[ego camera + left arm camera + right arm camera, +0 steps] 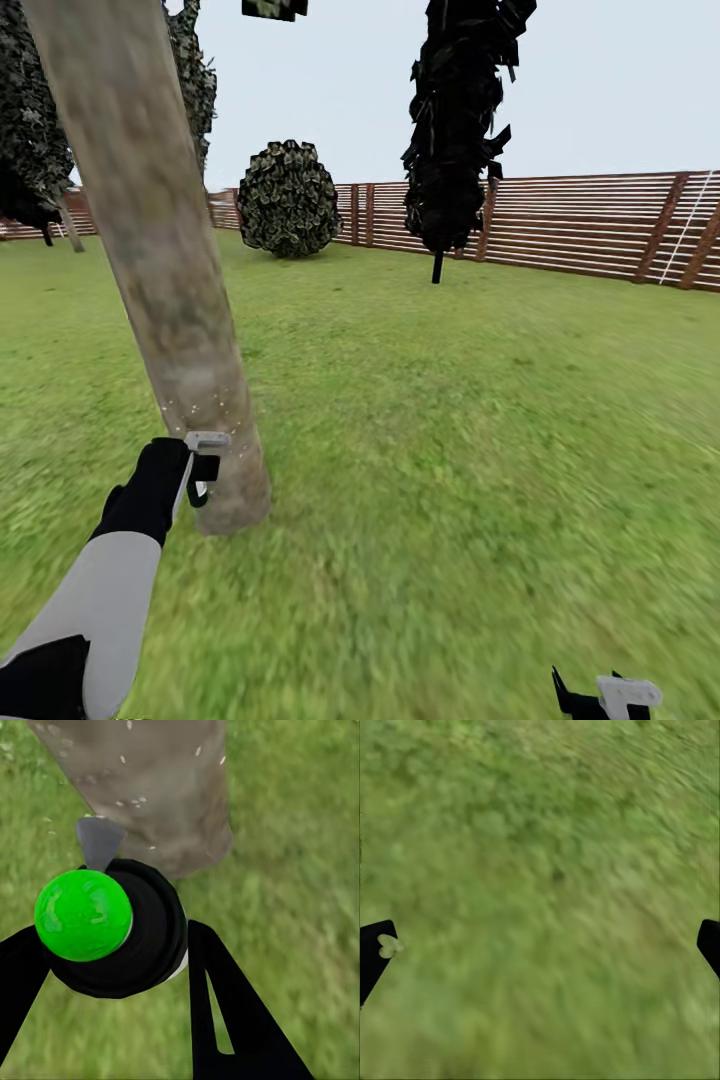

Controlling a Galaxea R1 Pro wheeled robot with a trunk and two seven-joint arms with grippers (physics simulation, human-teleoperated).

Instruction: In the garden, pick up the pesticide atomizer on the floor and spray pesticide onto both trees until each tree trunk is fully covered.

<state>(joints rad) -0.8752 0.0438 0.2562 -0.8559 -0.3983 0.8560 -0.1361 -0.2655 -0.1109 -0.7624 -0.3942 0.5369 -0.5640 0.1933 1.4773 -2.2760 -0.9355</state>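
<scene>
A thick grey-beige tree trunk (160, 250) rises at a slant from the grass floor (450, 450) at the left. Tiny white pesticide specks (190, 408) dot its lower part, just above my left gripper (198, 470). That gripper is shut on the pesticide atomizer (112, 934), a black body with a green round cap (82, 915) and a grey nozzle (97, 840). The nozzle points at the tree trunk (150, 787) from close by, where more pesticide specks (135, 800) show. My right gripper (600, 695) hangs low at the right, open over bare grass (540, 870), with its black fingertips (375, 956) far apart.
A brown slatted fence (580, 225) rings the lawn at the back. A narrow dark columnar tree (455, 130) and a round bush (288, 198) stand before it. More dark foliage (30, 140) is at the far left. Open lawn spreads to the right of the trunk.
</scene>
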